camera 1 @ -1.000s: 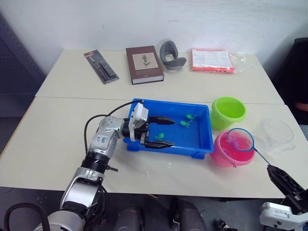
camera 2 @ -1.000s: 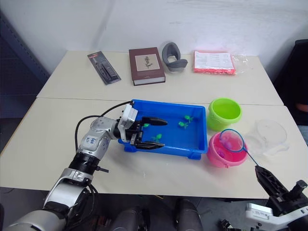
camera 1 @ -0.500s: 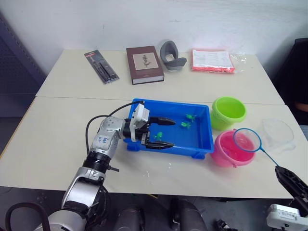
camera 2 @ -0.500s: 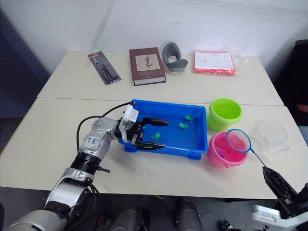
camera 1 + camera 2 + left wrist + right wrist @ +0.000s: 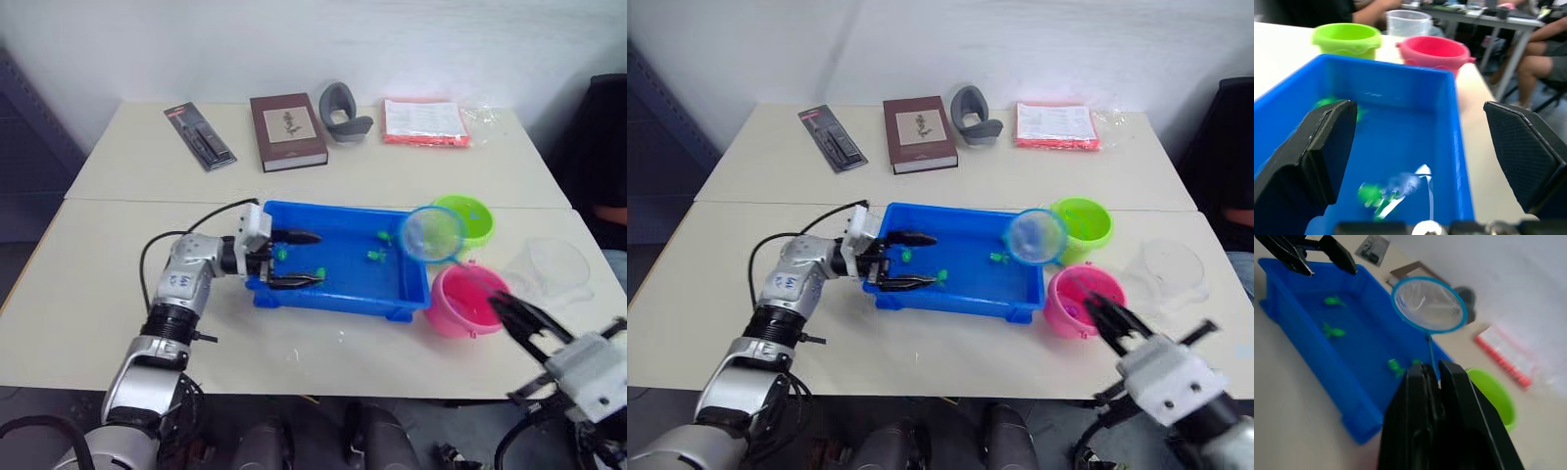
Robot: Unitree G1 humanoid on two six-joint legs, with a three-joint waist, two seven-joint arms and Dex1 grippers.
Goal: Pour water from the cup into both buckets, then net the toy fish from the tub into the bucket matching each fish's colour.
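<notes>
Left eye view: the right gripper (image 5: pixel 516 315), clenched on the thin blue stick, has swung the blue-rimmed mesh net (image 5: pixel 432 233) from the bright pink bucket (image 5: pixel 468 300) toward ten o'clock, over the shallow blue plastic tub (image 5: pixel 343 299); it looks empty. Green toy fish (image 5: pixel 377 257) remain. The left gripper (image 5: pixel 294 258) stays spread.

You are looking at a bright blue tub (image 5: pixel 338 294) on a pale cream bench (image 5: pixel 88 284), with small bright green toy fish (image 5: pixel 376 256) showing against its blue floor. The net (image 5: pixel 432 233) is showing a blue rim around pale, see-through mesh on a thin blue stick. One bucket (image 5: pixel 468 217) is glowing lime green, the other bucket (image 5: pixel 465 304) bright pink. The cup (image 5: pixel 558 269) is appearing clear and colourless. Both end effectors, left (image 5: pixel 295 258) and right (image 5: pixel 517 319), are showing black fingers. Farther back, you are seeing a dark brown book (image 5: pixel 287 131) with a pale cover panel, a grey curved holder (image 5: pixel 343 111), a red-edged packet (image 5: pixel 424 121), and a black-and-grey blister pack (image 5: pixel 199 136).
</notes>
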